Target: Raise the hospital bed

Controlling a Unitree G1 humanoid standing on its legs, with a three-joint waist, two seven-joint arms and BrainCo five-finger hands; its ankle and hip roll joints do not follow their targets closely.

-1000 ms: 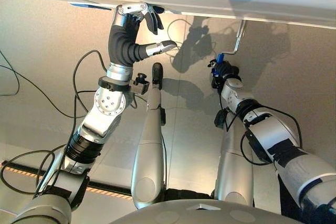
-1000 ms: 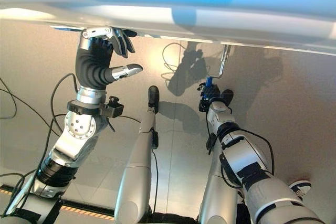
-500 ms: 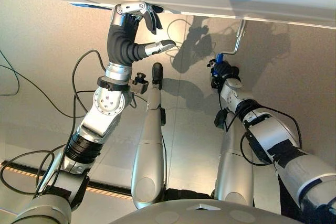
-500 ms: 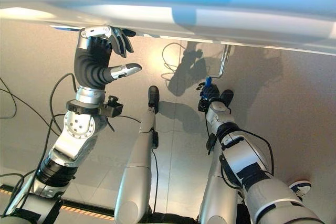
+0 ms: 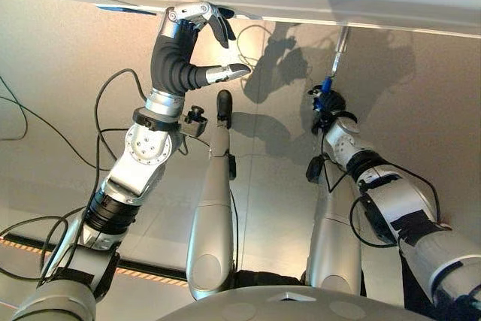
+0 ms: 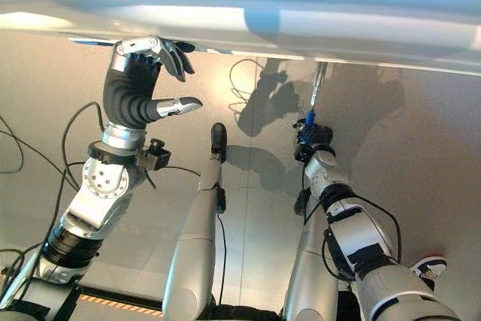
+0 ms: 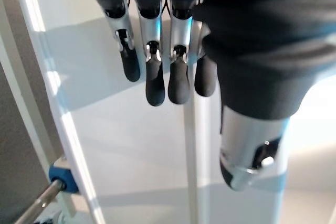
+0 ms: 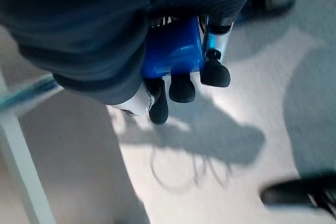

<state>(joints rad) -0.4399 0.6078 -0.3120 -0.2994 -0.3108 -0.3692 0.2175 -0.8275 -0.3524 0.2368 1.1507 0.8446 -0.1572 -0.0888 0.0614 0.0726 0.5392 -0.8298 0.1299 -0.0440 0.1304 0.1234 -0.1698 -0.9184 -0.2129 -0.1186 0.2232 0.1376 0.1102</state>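
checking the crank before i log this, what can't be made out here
- Blue crank handle: mostly covered in the right wrist view by the right hand curled round it.
- Crank rod: its top end goes behind the bed frame.
- Bed height: the frame is cut off by the top edge in both eye views.
- Left hand: contact with the frame unclear.

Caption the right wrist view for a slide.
Right hand curled round the blue crank handle under the hospital bed, floor below.
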